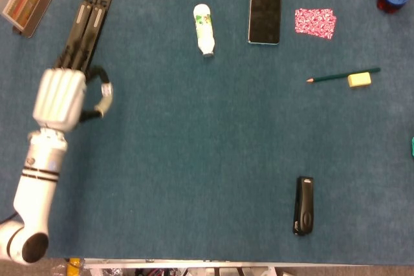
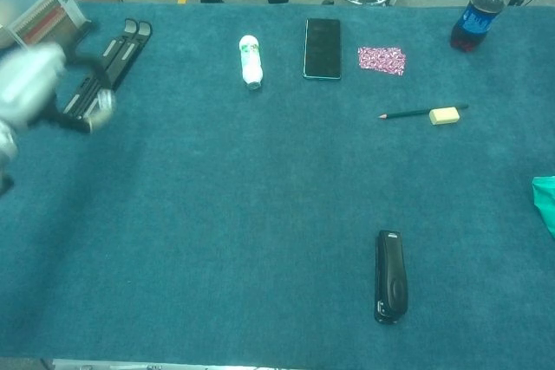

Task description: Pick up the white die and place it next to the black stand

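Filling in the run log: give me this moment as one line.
left hand: over near end of black folding stand | small white die: at its fingertips, grip unclear | right hand: not in view

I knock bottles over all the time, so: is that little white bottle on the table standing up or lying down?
Lying down. The head view shows the white bottle full length on the blue table.

light: even, bright | shadows: faint | blur: left hand (image 2: 26,84), probably motion
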Controlling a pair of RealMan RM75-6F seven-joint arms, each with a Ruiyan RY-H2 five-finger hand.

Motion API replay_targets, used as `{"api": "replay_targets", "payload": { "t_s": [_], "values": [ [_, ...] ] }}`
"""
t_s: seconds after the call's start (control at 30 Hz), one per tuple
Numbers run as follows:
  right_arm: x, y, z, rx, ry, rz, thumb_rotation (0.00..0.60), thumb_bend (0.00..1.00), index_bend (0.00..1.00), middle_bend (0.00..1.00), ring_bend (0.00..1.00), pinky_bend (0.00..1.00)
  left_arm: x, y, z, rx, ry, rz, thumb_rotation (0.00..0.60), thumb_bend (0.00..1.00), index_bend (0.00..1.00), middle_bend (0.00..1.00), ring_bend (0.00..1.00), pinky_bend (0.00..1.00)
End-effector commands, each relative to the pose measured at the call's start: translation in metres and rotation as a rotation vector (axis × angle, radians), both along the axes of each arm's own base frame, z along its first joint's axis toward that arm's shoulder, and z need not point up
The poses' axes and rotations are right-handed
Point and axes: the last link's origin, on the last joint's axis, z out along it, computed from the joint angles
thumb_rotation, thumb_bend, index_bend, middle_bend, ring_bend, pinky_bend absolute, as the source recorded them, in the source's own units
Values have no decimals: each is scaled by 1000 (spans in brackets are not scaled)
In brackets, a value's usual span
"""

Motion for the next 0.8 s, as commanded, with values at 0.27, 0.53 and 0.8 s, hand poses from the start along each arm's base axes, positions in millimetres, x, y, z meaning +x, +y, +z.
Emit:
{"api": "replay_targets", "payload": {
  "t_s": [0.27,0.53,0.8],
  "values": [
    [-6,2,0,5,-5,-19,600,29,541,409,364,443,-25,-28,3,-62,-67,125,451,168,255,0,0,168],
    [-7,1,-7,16,-14,-22,600,29,541,409,365,443,-31,-32,0,-57,-77,117,576,168,295,19,0,168],
    [-7,1,-5,12,-16,-19,600,29,541,409,365,443,-33,-32,-4,-74,-69,114,600,168,329,39,0,168]
  ]
}}
